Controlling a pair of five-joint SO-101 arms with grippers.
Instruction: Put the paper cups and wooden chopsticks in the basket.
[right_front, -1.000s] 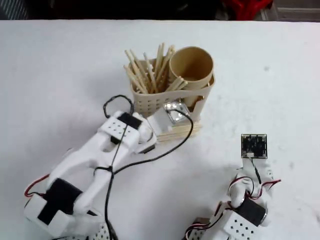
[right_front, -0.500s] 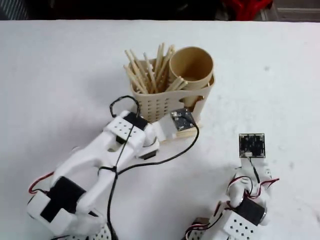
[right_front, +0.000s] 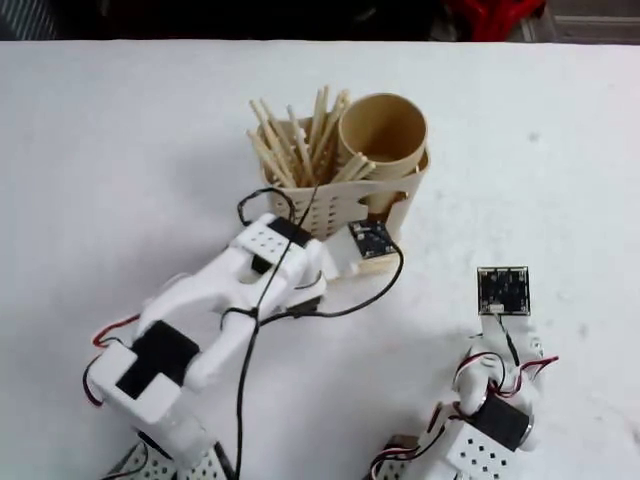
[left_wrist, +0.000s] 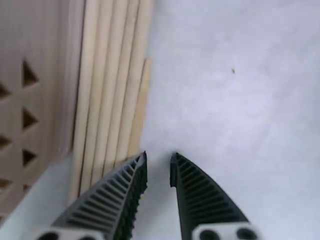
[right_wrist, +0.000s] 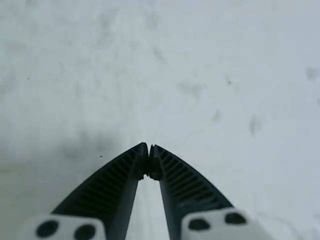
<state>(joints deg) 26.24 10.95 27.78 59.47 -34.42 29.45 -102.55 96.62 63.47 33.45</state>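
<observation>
Your left gripper (left_wrist: 158, 159) is slightly parted and empty, just beside loose chopsticks (left_wrist: 112, 100) lying on the table (left_wrist: 235, 75) against the basket (left_wrist: 30, 75); your right gripper (right_wrist: 149, 152) is closed above the table; a paper cup (right_front: 383, 128) sits in the basket

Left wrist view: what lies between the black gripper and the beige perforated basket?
In the left wrist view, pale wooden chopsticks lie flat between the left gripper and the beige perforated basket.

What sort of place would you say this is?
Probably a robotics test bench: two white robot arms stand on a plain white table, beside a basket holding wooden chopsticks and a paper cup.
</observation>
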